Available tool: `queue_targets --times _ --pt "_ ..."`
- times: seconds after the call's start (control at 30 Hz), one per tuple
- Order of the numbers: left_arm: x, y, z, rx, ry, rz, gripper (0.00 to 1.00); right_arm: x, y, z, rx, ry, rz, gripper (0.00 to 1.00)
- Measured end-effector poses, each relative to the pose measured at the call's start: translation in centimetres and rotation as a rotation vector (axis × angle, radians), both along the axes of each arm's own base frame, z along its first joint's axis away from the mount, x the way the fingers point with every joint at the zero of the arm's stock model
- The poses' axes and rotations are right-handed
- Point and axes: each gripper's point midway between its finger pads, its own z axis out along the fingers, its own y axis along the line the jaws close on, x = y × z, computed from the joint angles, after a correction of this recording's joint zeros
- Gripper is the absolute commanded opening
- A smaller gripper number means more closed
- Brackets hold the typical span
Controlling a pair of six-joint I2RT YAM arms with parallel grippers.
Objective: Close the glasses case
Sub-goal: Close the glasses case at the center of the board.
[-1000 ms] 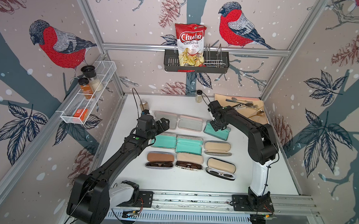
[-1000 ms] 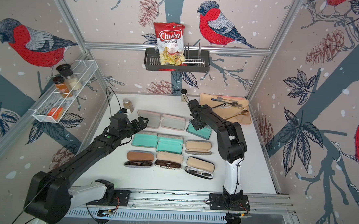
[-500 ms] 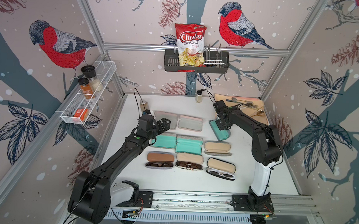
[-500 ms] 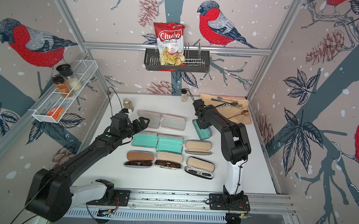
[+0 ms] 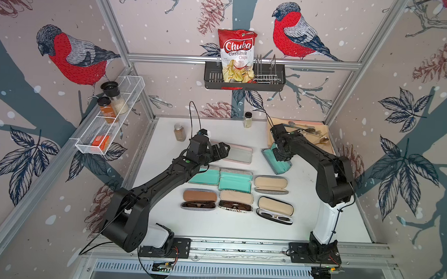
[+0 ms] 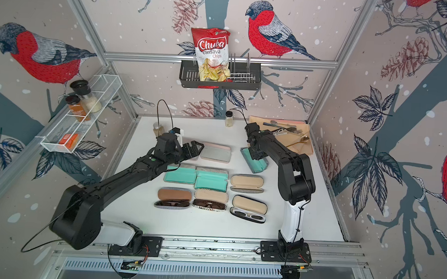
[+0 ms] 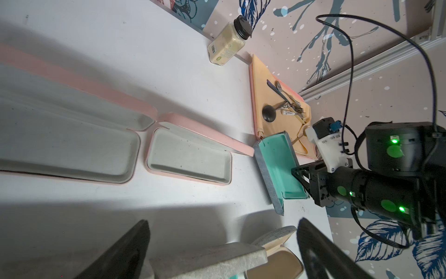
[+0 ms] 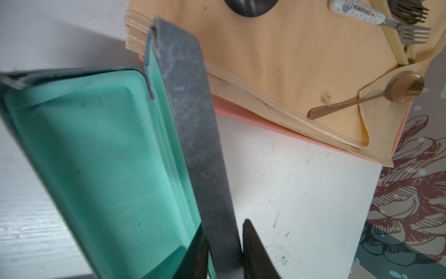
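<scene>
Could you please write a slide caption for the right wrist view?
Right gripper pinches the grey edge of an open teal glasses case beside a tan cloth holding cutlery.

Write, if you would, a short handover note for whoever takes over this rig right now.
Right claw: shut on the grey-edged wall of the teal case, beside the cloth with cutlery.
Left claw: open, empty, above the open pink cases.
Done: teal case gripped; it gapes open, not yet closed.
Left: fold its halves together until shut, then release. The front-row cases with glasses also lie open.
</scene>
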Motion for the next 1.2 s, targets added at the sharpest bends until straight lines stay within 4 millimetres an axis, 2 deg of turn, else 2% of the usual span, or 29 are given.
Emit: queue_targets --times 0.23,0.3,0.43,0.5,0.6,0.7,0.73,0.83,0.97,1.1,1.2 --pt "0.2 -0.6 0.5 -0.009 -0.012 -0.012 0.95 -0.4 1.5 -0.1 0.025 0.01 0.03 0.26" --pt "0.3 -1.5 0.9 -0.01 -0.021 -0.031 0.95 -0.5 1.9 -0.1 0.042 0.016 0.034 0.26" --pt "0.3 -5.1 2.1 -0.004 -0.046 -0.117 0.92 -0.6 2.6 0.4 0.085 0.01 0.031 0.27" --pt "0.4 -7.3 2.9 -0.002 -0.062 -0.17 0.85 -0.6 2.9 1.1 0.112 -0.002 0.035 0.28" --pt "0.7 -10.1 3.1 0.004 -0.067 -0.24 0.69 -0.7 3.4 2.5 0.169 -0.027 0.023 0.32" --pt "0.9 -12.1 2.4 -0.004 -0.043 -0.288 0.48 -0.9 3.7 3.6 0.22 -0.043 0.016 0.32" --pt "1.1 -12.7 2.2 -0.006 -0.036 -0.302 0.39 -1.0 3.7 4.0 0.24 -0.052 0.002 0.31" --pt "1.4 -14.9 2.0 -0.018 -0.021 -0.348 0.02 -1.0 3.5 4.7 0.279 -0.064 -0.028 0.22" --pt "1.7 -18.1 2.0 -0.033 -0.012 -0.425 0.0 -1.1 2.7 5.0 0.329 -0.071 -0.092 0.02" --pt "1.5 -20.7 1.1 -0.027 0.023 -0.494 0.0 -1.4 2.7 4.9 0.4 -0.059 -0.123 0.0" --pt "0.9 -21.8 -0.2 0.0 0.054 -0.529 0.0 -1.6 2.9 4.3 0.451 -0.036 -0.146 0.0"
